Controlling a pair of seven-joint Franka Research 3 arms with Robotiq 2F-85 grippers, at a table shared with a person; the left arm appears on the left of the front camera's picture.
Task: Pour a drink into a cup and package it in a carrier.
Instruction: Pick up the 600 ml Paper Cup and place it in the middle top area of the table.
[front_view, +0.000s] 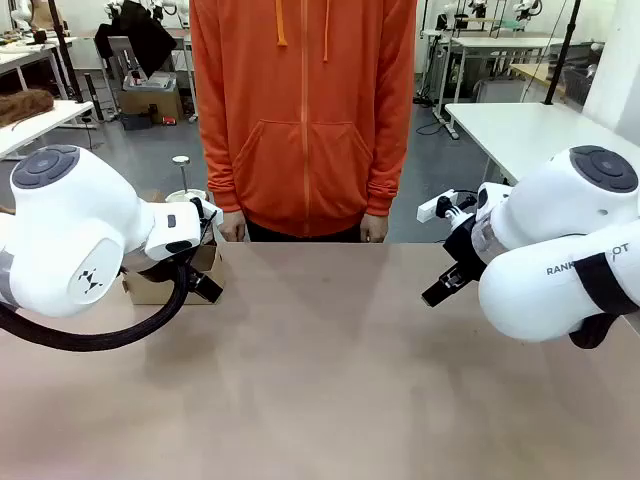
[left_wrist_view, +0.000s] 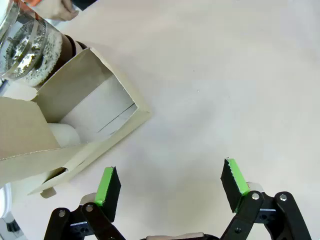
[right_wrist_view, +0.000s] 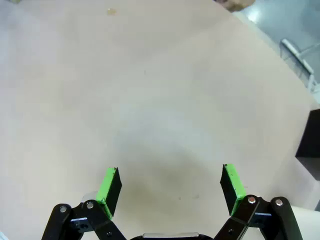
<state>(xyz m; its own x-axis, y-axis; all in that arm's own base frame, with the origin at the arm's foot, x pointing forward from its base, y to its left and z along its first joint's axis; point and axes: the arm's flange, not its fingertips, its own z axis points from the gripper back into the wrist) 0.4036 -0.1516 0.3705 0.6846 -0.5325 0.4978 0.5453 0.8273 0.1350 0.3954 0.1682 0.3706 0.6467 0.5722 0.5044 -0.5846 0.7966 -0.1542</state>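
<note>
The brown cardboard carrier (left_wrist_view: 107, 75) lies on the table at the left of the left wrist view, with one pocket open and bare. Behind it stands the glass jug with the dark drink (left_wrist_view: 30, 47), froth on top. A white rounded shape (left_wrist_view: 62, 134) beside the carrier's centre wall may be the cup; I cannot tell for sure. My left gripper (left_wrist_view: 171, 185) hangs open over bare table just right of the carrier. In the front view the carrier (front_view: 150, 285) sits behind my left gripper (front_view: 203, 284). My right gripper (right_wrist_view: 170, 187) is open over bare table, holding nothing.
A person in an orange hoodie (front_view: 305, 110) stands at the far edge, hands resting near the table; one hand (left_wrist_view: 57, 11) is close to the jug. A black box (right_wrist_view: 310, 142) sits at the right edge of the right wrist view. The table's middle (front_view: 320, 380) is open.
</note>
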